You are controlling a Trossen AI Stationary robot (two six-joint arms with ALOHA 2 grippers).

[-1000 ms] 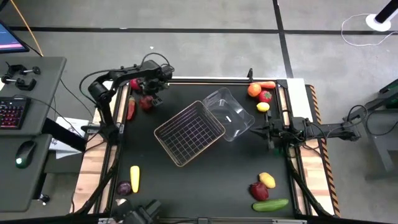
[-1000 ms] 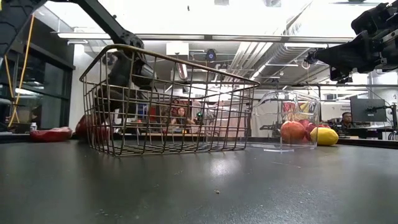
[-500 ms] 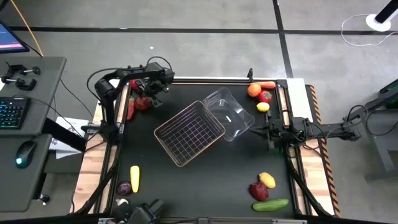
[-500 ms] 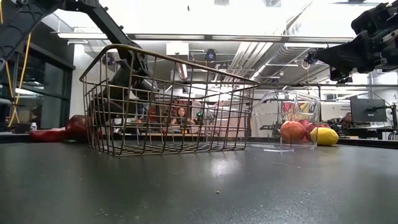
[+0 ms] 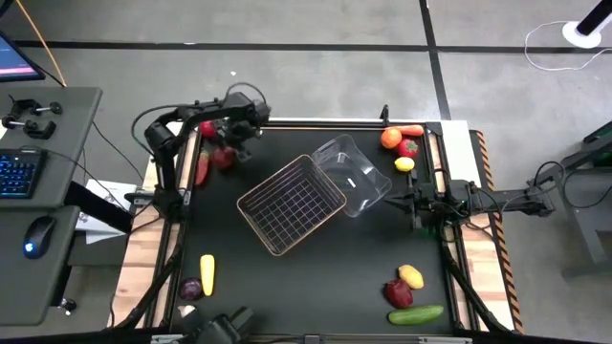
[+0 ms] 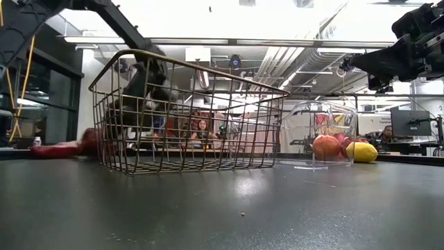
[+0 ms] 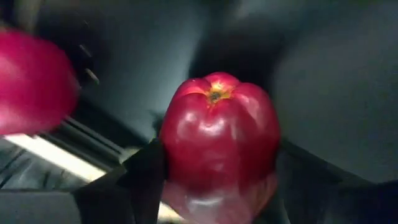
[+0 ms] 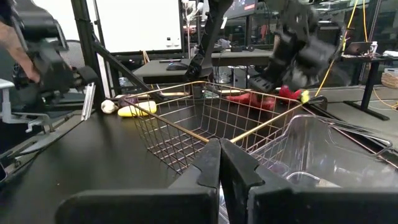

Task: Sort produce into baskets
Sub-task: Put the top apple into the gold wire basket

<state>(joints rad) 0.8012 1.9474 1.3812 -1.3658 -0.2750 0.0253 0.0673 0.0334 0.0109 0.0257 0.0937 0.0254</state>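
Observation:
My left gripper (image 5: 228, 151) is at the table's far left corner, shut on a red apple (image 7: 217, 137) that shows beside it in the high view (image 5: 221, 160). In the low view the apple (image 6: 87, 141) is down at table level, left of the basket. The wire-mesh basket (image 5: 292, 204) and the clear tub (image 5: 356, 177) stand side by side mid-table. My right gripper (image 5: 395, 202) hovers shut and empty just right of the tub; its closed fingers show in the right wrist view (image 8: 219, 158). My left gripper pinches the red apple by its two opposite sides (image 7: 169, 155) between its two fingers (image 7: 140, 180). The apple's stem end (image 7: 214, 95) faces toward the wrist. The fingers slant down from the far side. Whether the apple rests on the table, I cannot tell.
Another red fruit (image 5: 207, 127) and a red chilli (image 5: 201, 169) lie by the left gripper. An orange (image 5: 390, 139), a carrot (image 5: 412, 130), a red fruit (image 5: 409, 147) and a lemon (image 5: 404, 164) lie far right. A lemon (image 5: 411, 276), a red fruit (image 5: 398, 292) and a cucumber (image 5: 416, 313) lie near right. A banana (image 5: 207, 273) and an onion (image 5: 191, 288) lie near left.
The red apple has slid along the table toward the left edge, from behind the basket's left corner to clear of it in the low view. My left gripper has shifted with it and its arm has swung a little.

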